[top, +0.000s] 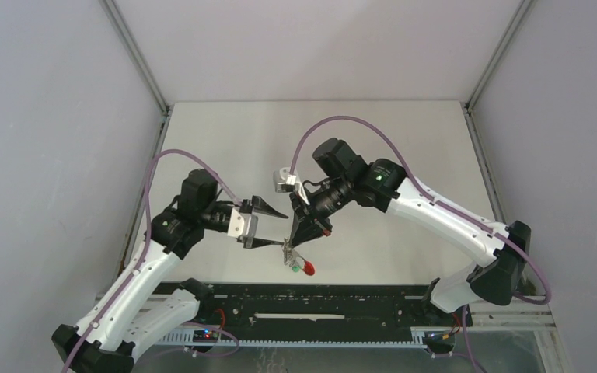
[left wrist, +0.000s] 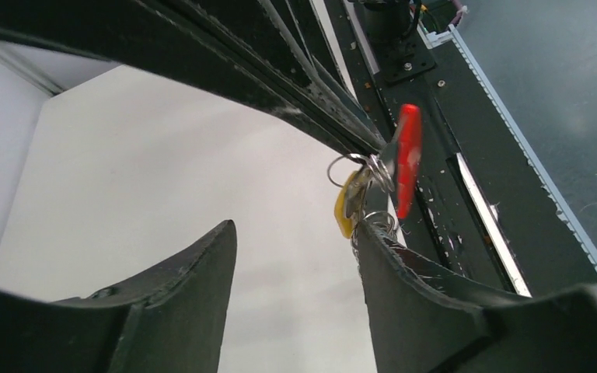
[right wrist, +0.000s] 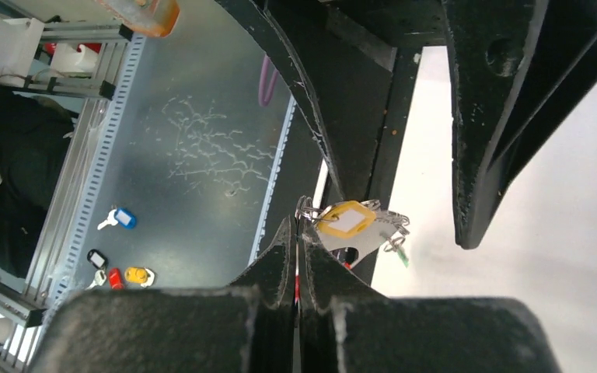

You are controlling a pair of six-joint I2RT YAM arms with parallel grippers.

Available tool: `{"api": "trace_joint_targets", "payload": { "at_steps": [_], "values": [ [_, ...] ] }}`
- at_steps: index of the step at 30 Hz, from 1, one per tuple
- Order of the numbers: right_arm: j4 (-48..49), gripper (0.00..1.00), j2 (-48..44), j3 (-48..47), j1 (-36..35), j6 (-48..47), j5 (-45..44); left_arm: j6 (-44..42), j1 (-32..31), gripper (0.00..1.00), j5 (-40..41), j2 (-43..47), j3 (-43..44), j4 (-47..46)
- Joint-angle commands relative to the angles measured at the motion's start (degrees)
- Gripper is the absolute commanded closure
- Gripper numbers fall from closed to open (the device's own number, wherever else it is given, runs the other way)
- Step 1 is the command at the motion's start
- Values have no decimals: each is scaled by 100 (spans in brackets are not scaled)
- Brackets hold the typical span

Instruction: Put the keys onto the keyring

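- The top camera sits high and far, looking down on the whole table (top: pixel 225 140).
- Each wrist camera looks along its own fingers (left wrist: pixel 179 295), very near.
- All three see the keyring (left wrist: pixel 408 155).

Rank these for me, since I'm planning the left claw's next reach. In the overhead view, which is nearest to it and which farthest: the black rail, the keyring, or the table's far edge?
1. keyring: hangs just right of the left claw, slightly toward the bases.
2. black rail: runs along the near edge, by the arm bases.
3. table's far edge: at the back wall.
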State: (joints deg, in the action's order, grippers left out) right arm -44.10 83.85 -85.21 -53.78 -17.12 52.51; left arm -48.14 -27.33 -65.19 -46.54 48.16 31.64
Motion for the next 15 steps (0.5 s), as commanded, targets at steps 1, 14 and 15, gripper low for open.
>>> {"api": "trace_joint_targets", "payload": {
  "at_steps": [1,14,15],
  "values": [
    [-267,100,122,-355,-71,-212,287,-180,-44,40,-300,32,237,44],
    [-361,100,442,-731,-76,-218,328,-16,-157,65,-584,165,70,281],
    [-347,100,458,-746,-80,-209,327,-4,-158,66,-599,159,78,282]
  ]
}}
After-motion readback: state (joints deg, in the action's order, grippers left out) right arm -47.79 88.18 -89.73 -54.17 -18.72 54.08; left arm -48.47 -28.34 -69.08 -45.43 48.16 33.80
